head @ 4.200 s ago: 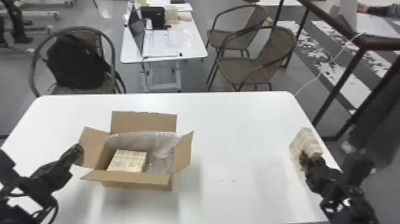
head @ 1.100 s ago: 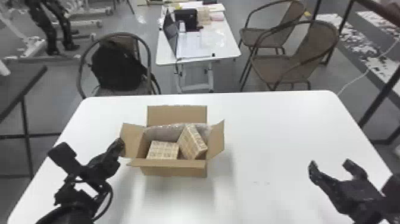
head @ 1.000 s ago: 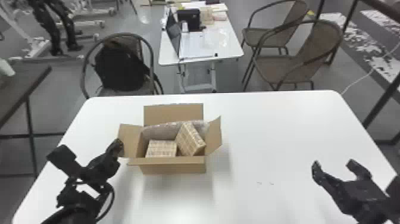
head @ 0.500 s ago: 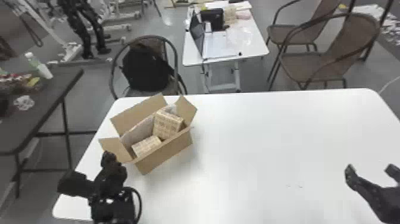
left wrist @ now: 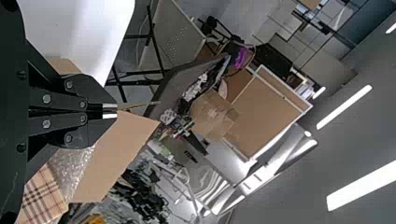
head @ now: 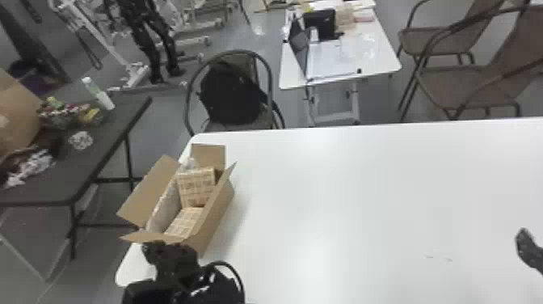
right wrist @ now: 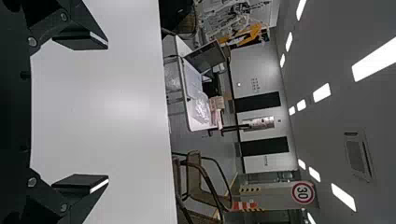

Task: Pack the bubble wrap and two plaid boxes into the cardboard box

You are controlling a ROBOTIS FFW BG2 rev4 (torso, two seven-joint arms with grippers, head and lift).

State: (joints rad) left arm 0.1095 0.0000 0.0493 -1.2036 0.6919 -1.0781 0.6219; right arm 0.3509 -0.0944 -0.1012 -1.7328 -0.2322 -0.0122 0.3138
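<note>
My left gripper (head: 161, 252) is at the near flap (head: 151, 237) of the cardboard box (head: 214, 218), which stands askew at the table's left end. In the left wrist view the left gripper (left wrist: 112, 110) is shut on a thin flap (left wrist: 137, 105). Inside the box one plaid box (head: 186, 222) lies low at the near end; another plaid box (head: 196, 188) sits higher, tilted, at the far end. Bubble wrap (head: 166, 208) lines the left wall. At the right edge is my right gripper (head: 529, 248); in its wrist view the right gripper (right wrist: 107, 112) stands open and holds nothing.
The white table (head: 343, 194) stretches right from the box. A dark side table (head: 109, 133) with small items stands left. Beyond the far edge are a chair with a black backpack (head: 230, 95), a small white table (head: 335, 60) and brown chairs (head: 456, 77).
The second plaid box went from under my right gripper at the table's right side into the cardboard box. The cardboard box has turned and shifted left with my left gripper; the head view has swung left.
</note>
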